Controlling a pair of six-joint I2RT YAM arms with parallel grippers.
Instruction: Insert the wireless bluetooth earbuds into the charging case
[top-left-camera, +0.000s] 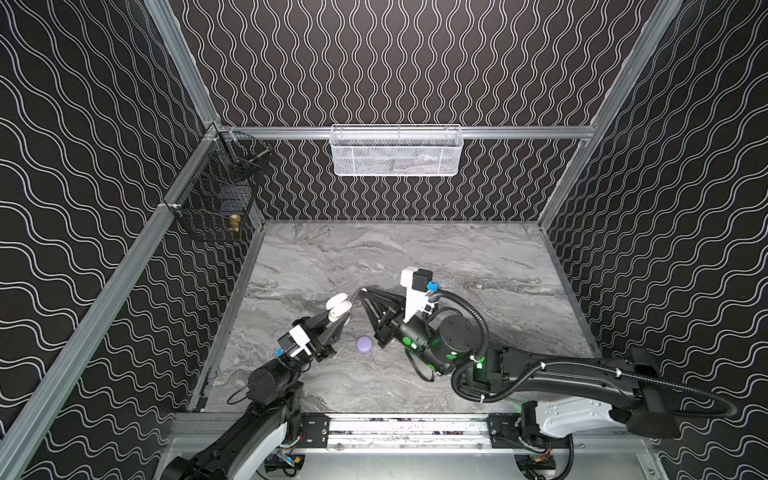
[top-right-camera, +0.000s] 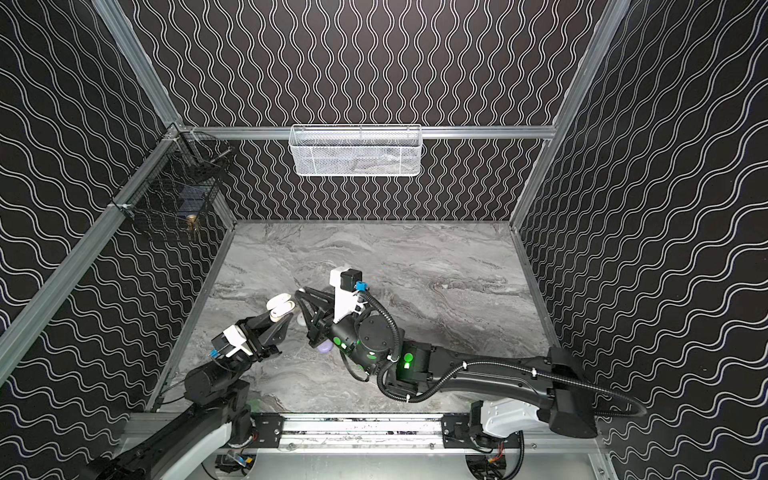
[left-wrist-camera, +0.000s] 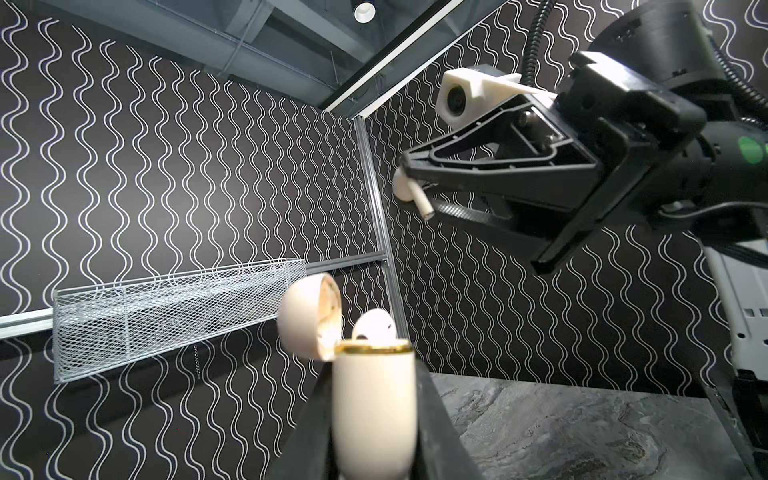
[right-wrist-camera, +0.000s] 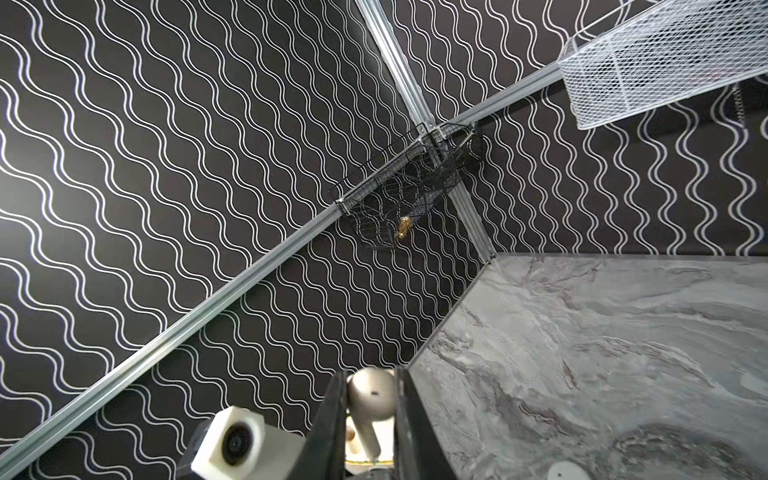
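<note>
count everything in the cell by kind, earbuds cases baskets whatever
earbuds: 2, held earbud in the right gripper, seated earbud in the cream case
charging cases: 2, cream case open in the left gripper, lavender case shut on the table
baskets: 2, white basket, black basket
unclear pale thing by the right gripper: 1
total: 7

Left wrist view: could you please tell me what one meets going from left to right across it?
From the left: white wire-mesh wall basket → cream plastic charging case with its lid open → white stemmed earbud, pinched in the black right gripper → white wrist-camera housing on that arm.
</note>
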